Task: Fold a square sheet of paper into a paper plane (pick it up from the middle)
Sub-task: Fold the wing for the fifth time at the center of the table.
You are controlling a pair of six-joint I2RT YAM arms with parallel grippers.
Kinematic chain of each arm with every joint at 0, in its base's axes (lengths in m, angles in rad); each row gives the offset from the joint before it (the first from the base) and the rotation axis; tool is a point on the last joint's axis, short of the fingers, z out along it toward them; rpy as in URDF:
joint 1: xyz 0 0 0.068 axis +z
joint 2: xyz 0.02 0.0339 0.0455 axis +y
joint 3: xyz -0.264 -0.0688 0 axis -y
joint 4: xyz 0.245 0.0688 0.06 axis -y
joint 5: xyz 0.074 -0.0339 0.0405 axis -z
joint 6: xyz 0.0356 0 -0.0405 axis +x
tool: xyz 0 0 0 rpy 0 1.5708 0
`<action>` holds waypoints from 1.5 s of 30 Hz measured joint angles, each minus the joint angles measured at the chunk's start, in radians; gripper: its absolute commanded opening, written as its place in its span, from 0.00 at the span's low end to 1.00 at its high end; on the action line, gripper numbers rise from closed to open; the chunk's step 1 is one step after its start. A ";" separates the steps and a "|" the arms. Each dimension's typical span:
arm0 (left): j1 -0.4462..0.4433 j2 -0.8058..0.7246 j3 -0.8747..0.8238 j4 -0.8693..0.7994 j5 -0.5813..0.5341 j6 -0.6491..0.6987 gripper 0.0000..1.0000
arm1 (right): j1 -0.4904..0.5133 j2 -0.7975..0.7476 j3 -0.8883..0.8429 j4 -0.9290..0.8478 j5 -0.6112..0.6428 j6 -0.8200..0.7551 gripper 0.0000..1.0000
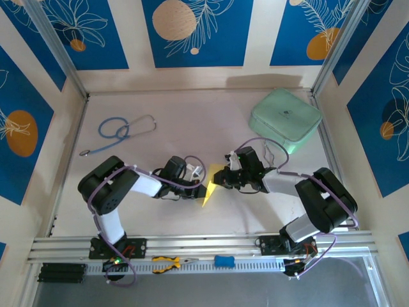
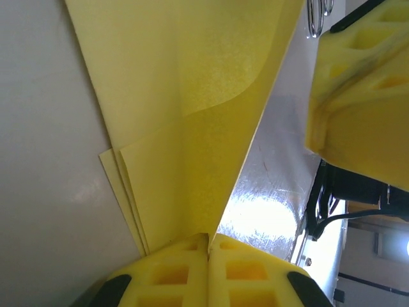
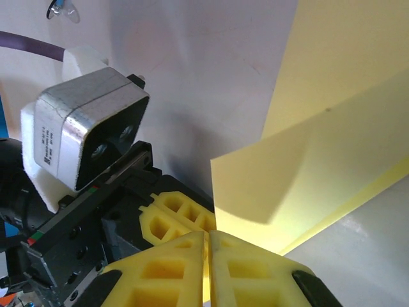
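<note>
Paper (image 1: pixel 209 185) is held mid-table between 2 arms, partly folded; left gripper (image 2: pixel 209 246) clamps its layered edge; right gripper (image 3: pixel 206 240) clamps 1 flap; dual grip likely holds layers aligned for next crease.

Blue floral wall panels (image 1: pixel 217 45) around pale tabletop (image 1: pixel 192 115); aluminium rail (image 1: pixel 204 240) at near edge.

Pale desk (image 1: pixel 192 109), walled by panels printed blue with orange and white plants. Mint-green rounded case (image 1: pixel 285 118) at the far right, tilted, close to the right frame post. Blue stethoscope (image 1: pixel 121 131) at the far left, tubing looped. On the near rail lie yellow-handled pliers (image 1: pixel 169 262), with a small blue block (image 1: pixel 223 261) to their right.
</note>
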 measured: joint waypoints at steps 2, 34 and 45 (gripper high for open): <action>0.001 0.007 0.000 0.010 0.007 -0.011 0.00 | 0.000 0.014 0.002 0.013 -0.006 0.000 0.12; 0.037 0.044 -0.039 0.140 0.059 -0.133 0.00 | -0.030 0.153 0.047 0.100 -0.068 0.004 0.12; 0.039 0.048 -0.032 0.129 0.067 -0.134 0.00 | -0.030 0.188 0.057 0.080 -0.050 0.011 0.12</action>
